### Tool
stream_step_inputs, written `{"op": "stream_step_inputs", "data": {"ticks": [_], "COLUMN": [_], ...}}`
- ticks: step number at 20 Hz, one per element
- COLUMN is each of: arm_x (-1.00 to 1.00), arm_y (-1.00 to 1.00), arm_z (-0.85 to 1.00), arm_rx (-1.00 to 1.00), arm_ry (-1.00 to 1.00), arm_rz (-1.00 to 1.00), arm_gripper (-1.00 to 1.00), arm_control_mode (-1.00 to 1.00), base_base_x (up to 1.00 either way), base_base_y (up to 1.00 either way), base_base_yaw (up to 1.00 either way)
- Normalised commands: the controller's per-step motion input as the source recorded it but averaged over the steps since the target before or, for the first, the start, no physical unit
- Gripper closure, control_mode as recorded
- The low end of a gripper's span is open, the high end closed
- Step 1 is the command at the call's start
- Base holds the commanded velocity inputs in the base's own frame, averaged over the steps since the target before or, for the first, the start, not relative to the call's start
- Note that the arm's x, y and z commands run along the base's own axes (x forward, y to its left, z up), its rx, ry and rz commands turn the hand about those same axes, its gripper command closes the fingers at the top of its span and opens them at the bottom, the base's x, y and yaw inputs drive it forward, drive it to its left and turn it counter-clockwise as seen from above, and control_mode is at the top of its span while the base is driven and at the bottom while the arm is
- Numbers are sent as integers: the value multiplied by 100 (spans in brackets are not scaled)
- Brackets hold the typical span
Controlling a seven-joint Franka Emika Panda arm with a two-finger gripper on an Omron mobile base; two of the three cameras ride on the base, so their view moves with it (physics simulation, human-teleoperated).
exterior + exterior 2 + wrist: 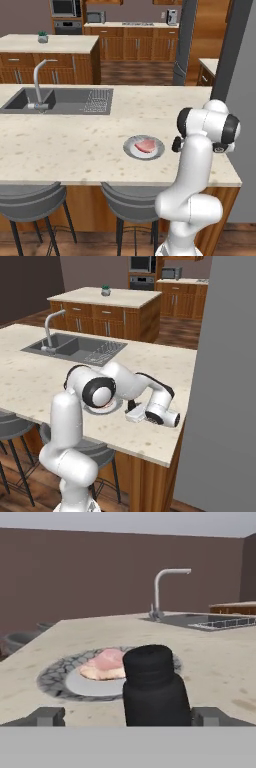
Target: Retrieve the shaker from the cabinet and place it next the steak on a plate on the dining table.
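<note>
The black shaker (154,687) stands upright on the dining table (75,140), just beside the light-grey plate (90,684). The pinkish steak (105,663) lies on that plate (131,148). My gripper (131,716) is open, low over the table. Its fingertips (47,716) stand wide on either side of the shaker, with a gap to the left one only. From the right base view the hand (135,415) reaches low over the table next to the plate (102,410). The steak (145,146) sits near the plate's middle. Wooden cabinets are in view in the background.
An inset grey sink (30,100) with a curved tap (37,75) and a drain rack lies at the table's far left. Grey stools (30,200) stand under the near edge. A tall grey panel (225,381) rises at the right. A smaller island (45,45) stands behind.
</note>
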Motion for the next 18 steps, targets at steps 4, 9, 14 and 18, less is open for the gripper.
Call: {"op": "stream_step_inputs", "data": {"ticks": [4,9,14,18], "arm_x": [-41,-6,-51,-90], "arm_y": [-42,-3,-7,1], "arm_z": [6,4,62,100], "arm_rx": [5,1,6,0], "arm_ry": [-18,-19,-13,0], "arm_rz": [0,0,0,0], "arm_gripper": [-100,-100,-100,-100], "arm_control_mode": [-100,-100,-100,-100], "base_base_x": [0,0,0,0], "base_base_y": [0,0,0,0], "base_base_yaw": [0,0,0,0]}}
